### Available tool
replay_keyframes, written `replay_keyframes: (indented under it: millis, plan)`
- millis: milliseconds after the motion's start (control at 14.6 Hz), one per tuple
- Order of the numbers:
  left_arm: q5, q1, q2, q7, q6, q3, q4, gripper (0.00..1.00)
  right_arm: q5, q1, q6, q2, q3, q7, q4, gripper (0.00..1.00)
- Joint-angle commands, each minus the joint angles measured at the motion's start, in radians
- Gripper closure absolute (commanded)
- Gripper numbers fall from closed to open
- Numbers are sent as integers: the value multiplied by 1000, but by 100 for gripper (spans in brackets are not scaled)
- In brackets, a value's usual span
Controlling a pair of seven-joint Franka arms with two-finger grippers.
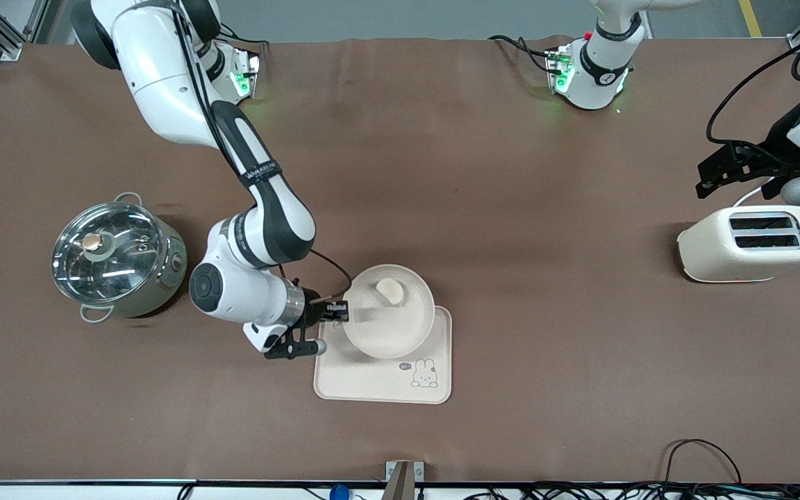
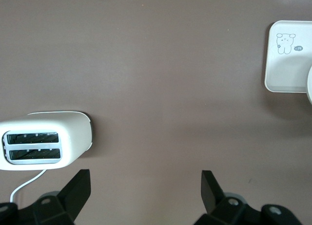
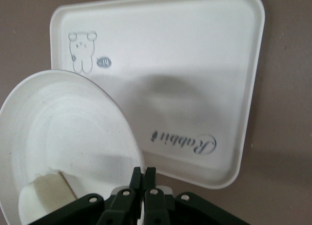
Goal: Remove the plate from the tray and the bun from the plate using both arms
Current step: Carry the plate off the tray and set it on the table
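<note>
Right gripper (image 1: pixel 339 312) clamped shut on plate (image 1: pixel 389 321) rim at nine o'clock, needing level lift off tray (image 1: pixel 379 385) to keep bun (image 1: pixel 390 289); left gripper (image 2: pixel 146 186) open, waiting.

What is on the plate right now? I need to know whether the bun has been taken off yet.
The bun lies on the plate, which the shut right gripper holds by the rim over the tray. The tray surface under the plate is hidden.
</note>
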Motion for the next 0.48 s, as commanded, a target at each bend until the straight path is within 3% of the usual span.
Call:
replay_keyframes:
  millis: [0, 410]
  plan:
    - [-16, 2, -9, -12, -6, 2, -2, 0, 24, 32, 49, -153, 9, -42, -230, 100]
    - [-16, 2, -9, -12, -6, 2, -2, 0, 28, 123, 291, -185, 23, -98, -447, 100]
